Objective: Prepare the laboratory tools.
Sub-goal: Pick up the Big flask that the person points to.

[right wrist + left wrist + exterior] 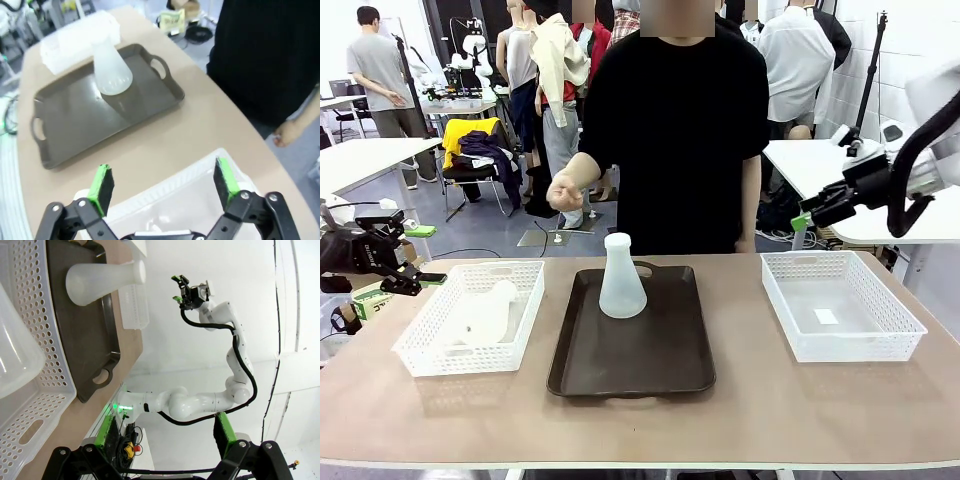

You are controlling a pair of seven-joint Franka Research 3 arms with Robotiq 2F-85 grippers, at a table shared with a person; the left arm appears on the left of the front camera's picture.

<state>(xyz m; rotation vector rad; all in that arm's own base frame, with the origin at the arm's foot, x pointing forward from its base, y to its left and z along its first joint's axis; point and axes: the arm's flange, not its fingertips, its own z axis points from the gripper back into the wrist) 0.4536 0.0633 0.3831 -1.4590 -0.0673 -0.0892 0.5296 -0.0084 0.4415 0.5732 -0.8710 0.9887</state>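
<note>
- on the tray, toward its far end, the upright flask stands on its wide base, neck up, nothing touching it.
- the lying flask rests on its side inside the left basket, just left of the tray.
- the right basket sits right of the tray, a little apart from it, on the table.
- the left gripper hangs off the table's left edge, just beside the left basket; its fingers are spread and hold nothing.
- the right gripper hovers above the right basket, well clear of both flasks; its green pads stand wide apart with nothing between them.
- the left wrist view has the upright flask sideways on the tray, and the right gripper high beyond it.
- a person in black stands at the far side, one hand closed in a fist above the table's far edge.
</note>
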